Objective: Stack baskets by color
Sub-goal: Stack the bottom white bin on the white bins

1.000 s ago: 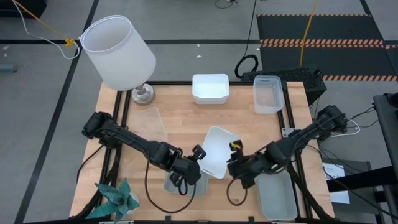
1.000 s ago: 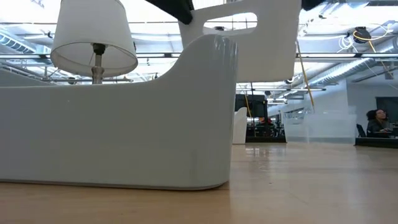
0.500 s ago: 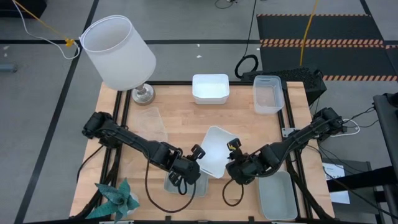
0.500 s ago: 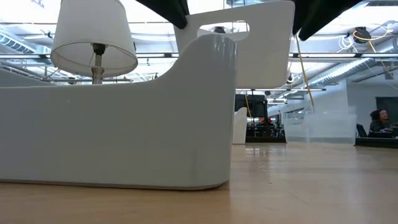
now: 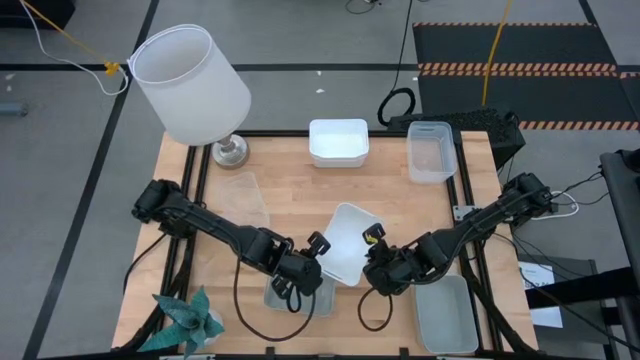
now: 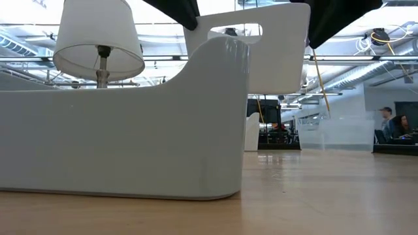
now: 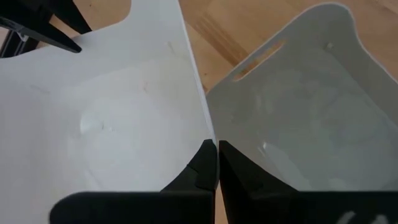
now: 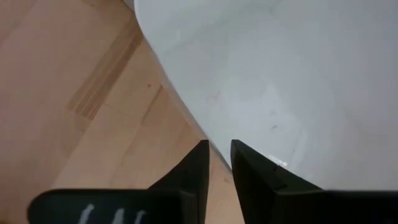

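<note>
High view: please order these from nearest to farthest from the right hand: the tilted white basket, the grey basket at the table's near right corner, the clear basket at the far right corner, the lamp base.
From the right hand:
1. Tilted white basket, touching it, table middle.
2. Grey basket, near right corner.
3. Clear basket, far right corner.
4. Lamp base, far left.

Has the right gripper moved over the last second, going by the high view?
Hardly. The right gripper has only turned a little, beside the lifted white basket, whose other edge the left gripper holds.
</note>
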Controlling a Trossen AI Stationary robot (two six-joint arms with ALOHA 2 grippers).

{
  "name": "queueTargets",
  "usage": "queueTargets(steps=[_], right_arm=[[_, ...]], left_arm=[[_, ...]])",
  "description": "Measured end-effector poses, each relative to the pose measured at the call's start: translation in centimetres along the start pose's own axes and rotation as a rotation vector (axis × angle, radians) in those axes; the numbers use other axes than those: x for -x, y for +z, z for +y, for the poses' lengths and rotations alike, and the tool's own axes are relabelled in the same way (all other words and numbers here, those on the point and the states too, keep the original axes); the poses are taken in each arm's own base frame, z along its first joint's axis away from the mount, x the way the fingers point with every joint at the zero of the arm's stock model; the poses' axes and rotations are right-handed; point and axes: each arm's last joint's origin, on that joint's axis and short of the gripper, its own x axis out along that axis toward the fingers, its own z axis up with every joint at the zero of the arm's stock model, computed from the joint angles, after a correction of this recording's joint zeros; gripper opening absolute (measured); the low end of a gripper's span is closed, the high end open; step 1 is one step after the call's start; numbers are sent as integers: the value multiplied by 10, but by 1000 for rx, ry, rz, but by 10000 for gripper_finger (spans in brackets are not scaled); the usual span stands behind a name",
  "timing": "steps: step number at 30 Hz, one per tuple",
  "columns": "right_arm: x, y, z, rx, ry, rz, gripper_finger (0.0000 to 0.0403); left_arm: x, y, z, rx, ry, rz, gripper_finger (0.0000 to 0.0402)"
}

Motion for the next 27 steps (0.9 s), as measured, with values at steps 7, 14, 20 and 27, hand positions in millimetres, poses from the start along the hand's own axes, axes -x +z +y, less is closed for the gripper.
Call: queueTargets(steps=[7,14,20,27], right_arm=[[0,0,0,14,3,-1,38],[0,0,0,19,1,-2,60],[-3,-1,1,32,3,-3,78],[-17,-6,7,138,-3,-15,52]], left_arm=[[0,0,0,1,1,0,6],[0,0,0,1,1,0,8],[0,0,0,-15,13,8,4],[-1,-1,0,-19,25,18,9]])
